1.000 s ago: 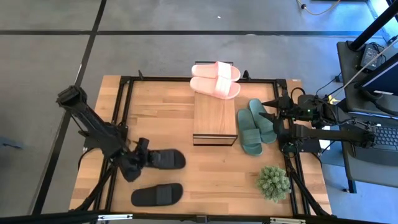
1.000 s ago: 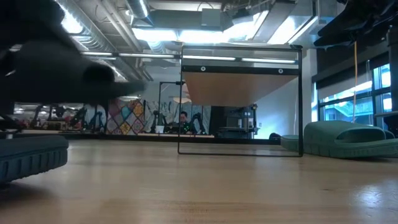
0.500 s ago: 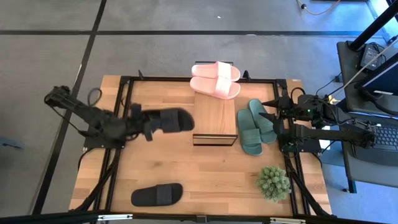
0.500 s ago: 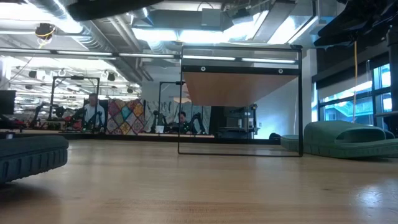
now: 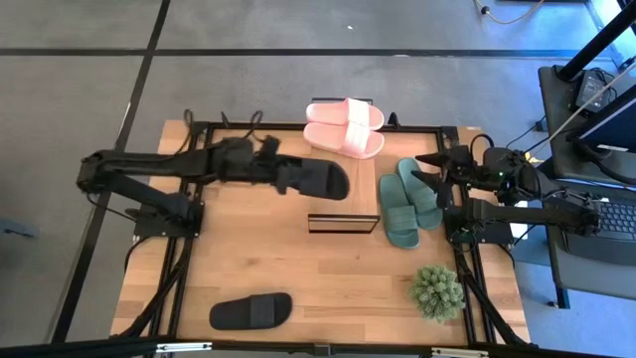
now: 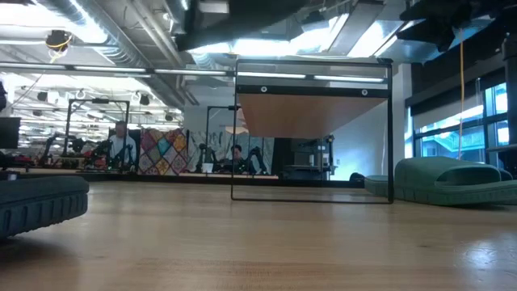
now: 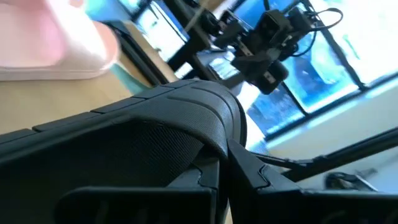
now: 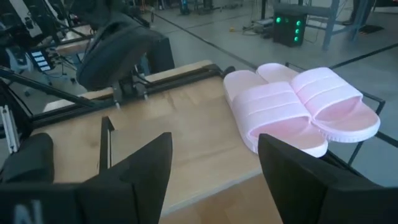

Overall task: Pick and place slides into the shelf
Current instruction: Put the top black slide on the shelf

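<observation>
We see the left claw (image 5: 281, 171) clamped on a black slide (image 5: 316, 179) above the shelf (image 5: 343, 223); the right claw (image 5: 429, 171) waits wide by the green slides (image 5: 407, 201)

The black slide (image 5: 316, 179) in the air hides only a left part of the shelf (image 5: 343, 223) top from above. The left gripper (image 5: 270, 169) fingertips are covered by that slide's strap. In the low view the other black slide (image 6: 40, 206) is cut off by the picture's edge, and only the green slides' (image 6: 452, 179) side shows. In the left wrist view the pink slides (image 7: 53, 43) are blurred and cropped.
</observation>
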`<state>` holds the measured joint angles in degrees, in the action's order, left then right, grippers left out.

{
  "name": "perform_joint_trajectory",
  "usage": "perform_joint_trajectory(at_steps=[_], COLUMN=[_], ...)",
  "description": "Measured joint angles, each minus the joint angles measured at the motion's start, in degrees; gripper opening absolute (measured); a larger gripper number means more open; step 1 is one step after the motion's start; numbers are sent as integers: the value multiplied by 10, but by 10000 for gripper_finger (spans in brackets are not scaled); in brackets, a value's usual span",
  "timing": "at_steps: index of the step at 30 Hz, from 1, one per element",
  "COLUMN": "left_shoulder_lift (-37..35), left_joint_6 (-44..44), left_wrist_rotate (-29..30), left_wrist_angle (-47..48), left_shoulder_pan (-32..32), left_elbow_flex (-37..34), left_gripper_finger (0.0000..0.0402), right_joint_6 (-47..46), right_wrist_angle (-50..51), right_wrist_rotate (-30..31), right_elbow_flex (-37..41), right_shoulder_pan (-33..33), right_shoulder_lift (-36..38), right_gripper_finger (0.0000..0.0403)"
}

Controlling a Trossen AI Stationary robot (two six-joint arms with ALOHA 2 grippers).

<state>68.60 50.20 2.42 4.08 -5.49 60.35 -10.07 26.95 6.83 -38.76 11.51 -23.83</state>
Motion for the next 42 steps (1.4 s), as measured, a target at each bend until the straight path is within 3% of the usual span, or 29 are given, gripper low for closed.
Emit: perform_joint_trajectory(at_steps=[4,8,15,23,30,42], left_shoulder_lift=[71,130,209,249,249,249], left_joint_6=[2,2,-16,-72,-99,-115], left_wrist_rotate=[-87,-148,-200,-199,-168,-164], left_wrist_angle=[-11,-10,-5,39,67,64], left_shoulder_pan=[-53,-82,-95,-98,-98,-98], left_elbow_flex=[39,85,178,247,248,248], left_gripper_finger=[2,2,2,2,2,2], right_joint_6=[-16,-103,-152,-166,-184,-195], right_wrist_angle=[0,-6,-46,-151,-182,-205], right_wrist_rotate=[0,2,-3,-52,-71,-103], right_elbow_flex=[0,0,0,0,0,0], right_shoulder_pan=[0,0,0,0,-1,-1], right_shoulder_lift=[-4,-11,-68,-133,-146,-208], right_gripper_finger=[239,239,239,239,239,237])
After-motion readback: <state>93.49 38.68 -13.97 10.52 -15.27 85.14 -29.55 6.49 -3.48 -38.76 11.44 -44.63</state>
